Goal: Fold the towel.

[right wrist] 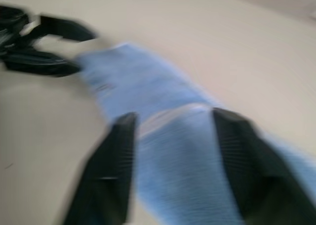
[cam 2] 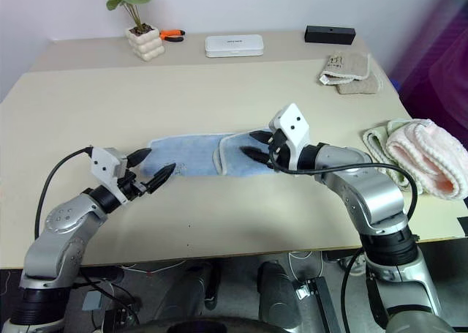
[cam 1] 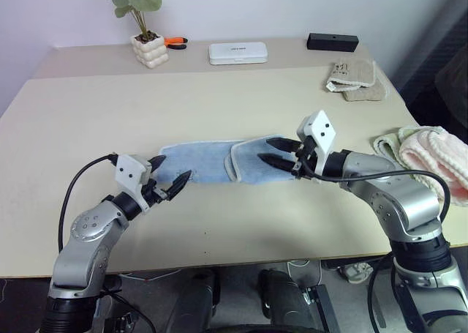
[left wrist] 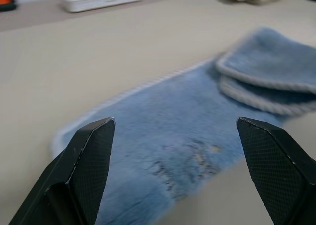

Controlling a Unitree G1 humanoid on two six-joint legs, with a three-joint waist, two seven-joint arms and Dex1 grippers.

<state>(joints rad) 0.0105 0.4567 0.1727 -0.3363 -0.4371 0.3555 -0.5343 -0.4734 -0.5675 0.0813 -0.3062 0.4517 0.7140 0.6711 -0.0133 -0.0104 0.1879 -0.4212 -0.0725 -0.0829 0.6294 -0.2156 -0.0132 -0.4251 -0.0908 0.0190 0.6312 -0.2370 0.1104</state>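
Observation:
The towel (cam 1: 208,165), light blue with cream-white edging, lies flat in the middle of the table (cam 1: 219,106). Its right end is folded over to the left, making a doubled flap (cam 1: 252,162). My right gripper (cam 1: 268,150) hovers over that flap, pointing left. Its black fingers (right wrist: 116,160) stand a little apart, with only towel showing between them in the right wrist view. My left gripper (cam 1: 170,172) is open at the towel's left end and holds nothing. In the left wrist view its wide-spread fingers (left wrist: 91,156) frame the single-layer part of the towel (left wrist: 163,131).
Along the back edge stand a potted plant (cam 1: 149,49), orange-handled pliers (cam 1: 175,42), a white box (cam 1: 238,53) and a black box (cam 1: 333,42). A beige folded cloth (cam 1: 356,79) lies at the back right. A pink and cream towel (cam 1: 431,157) lies at the right edge.

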